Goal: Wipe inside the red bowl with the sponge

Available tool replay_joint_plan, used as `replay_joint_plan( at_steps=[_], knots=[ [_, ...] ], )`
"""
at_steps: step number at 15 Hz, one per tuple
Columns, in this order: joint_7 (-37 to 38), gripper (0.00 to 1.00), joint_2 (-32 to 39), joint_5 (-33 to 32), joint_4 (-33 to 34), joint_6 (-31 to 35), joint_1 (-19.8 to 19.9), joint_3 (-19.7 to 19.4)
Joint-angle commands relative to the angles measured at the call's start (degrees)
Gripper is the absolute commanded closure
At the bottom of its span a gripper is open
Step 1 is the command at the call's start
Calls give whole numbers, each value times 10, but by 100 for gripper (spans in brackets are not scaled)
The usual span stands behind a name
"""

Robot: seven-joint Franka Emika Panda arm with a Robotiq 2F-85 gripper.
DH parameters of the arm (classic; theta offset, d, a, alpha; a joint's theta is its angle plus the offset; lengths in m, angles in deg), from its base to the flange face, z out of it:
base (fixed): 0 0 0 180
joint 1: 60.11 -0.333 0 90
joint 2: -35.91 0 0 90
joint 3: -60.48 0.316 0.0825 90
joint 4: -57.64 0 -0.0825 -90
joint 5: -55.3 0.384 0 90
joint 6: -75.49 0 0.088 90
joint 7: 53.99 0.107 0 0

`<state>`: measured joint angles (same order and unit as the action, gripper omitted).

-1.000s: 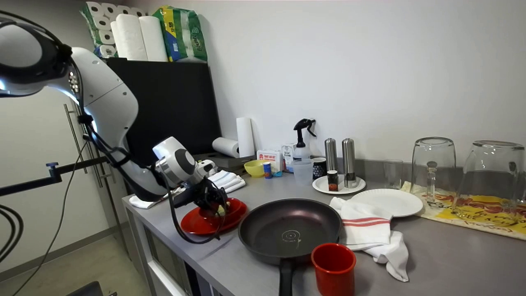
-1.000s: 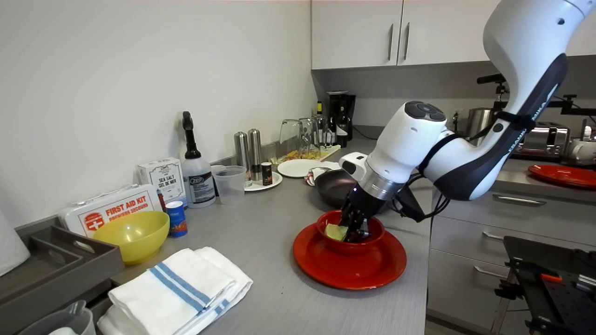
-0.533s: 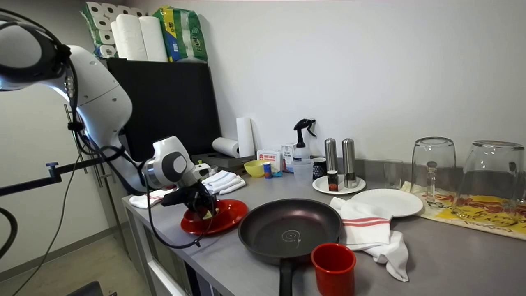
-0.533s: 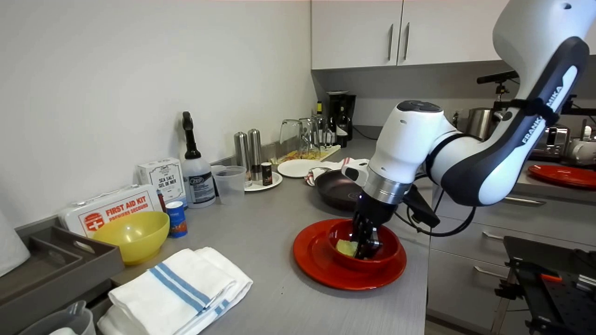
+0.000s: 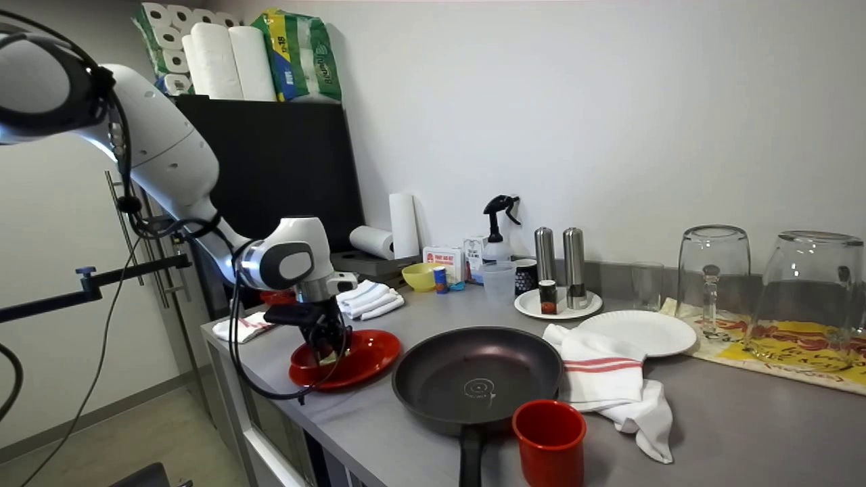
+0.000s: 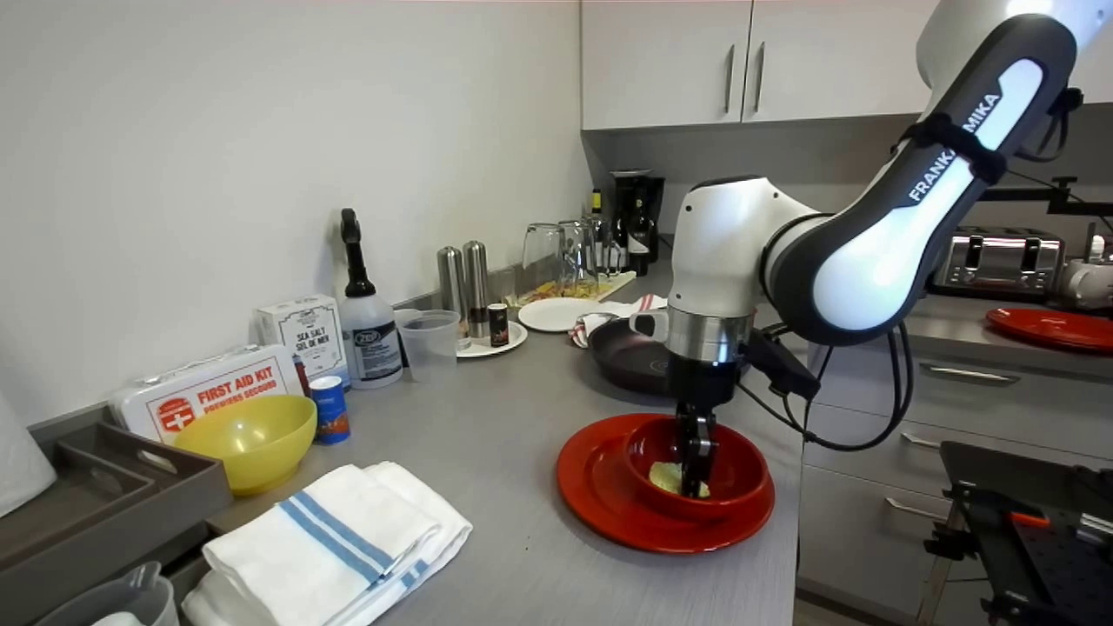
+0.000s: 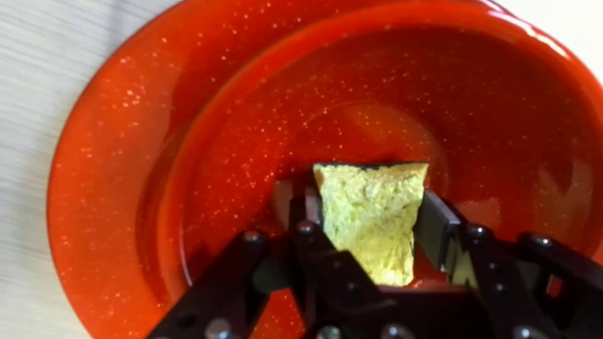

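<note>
Holding the sponge (image 7: 371, 221) fast with the gripper (image 6: 694, 487), pinching it from both sides between the dark fingers (image 7: 435, 225). Reaching down into the red bowl (image 6: 737, 461), with the yellow-green block low inside it, near the middle of the floor (cannot tell whether pressed against the red surface or just above it). Showing a dark layer along one edge of the sponge in the wrist view, and a pale, rough face turned up. Pointing almost straight down in both exterior views, at the end of the white arm (image 6: 869, 278), stretched in from the right in an exterior view.

Placed over the red plate (image 6: 600, 487) as well, with the bowl standing upright on it, set off-centre toward the right, and a broad crescent of plate bare on the left. Close there to the right edge of the grey counter (image 6: 504, 487), with folded white towels (image 6: 335, 539) to the left and nearer, and with the yellow bowl (image 6: 252, 443) farther left. Backed on the far side by the black frying pan (image 6: 628, 361), partly hidden behind the arm. Flanked, in an exterior view, by the red cup (image 5: 549, 446), nearest of all, just right of the pan handle (image 5: 471, 456).
</note>
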<state>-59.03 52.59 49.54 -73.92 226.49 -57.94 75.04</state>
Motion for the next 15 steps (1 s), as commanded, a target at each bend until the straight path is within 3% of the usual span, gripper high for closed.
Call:
replay_joint_plan(
  at_steps=[1,5,11,15],
  knots=[
    [1,75,4,-3,19,-39,-33,-46],
    [26,75,9,-57,29,-38,-60,-96],
    [68,75,11,-145,25,0,-93,-139],
    [67,75,2,-115,7,84,-87,-128]
  ],
)
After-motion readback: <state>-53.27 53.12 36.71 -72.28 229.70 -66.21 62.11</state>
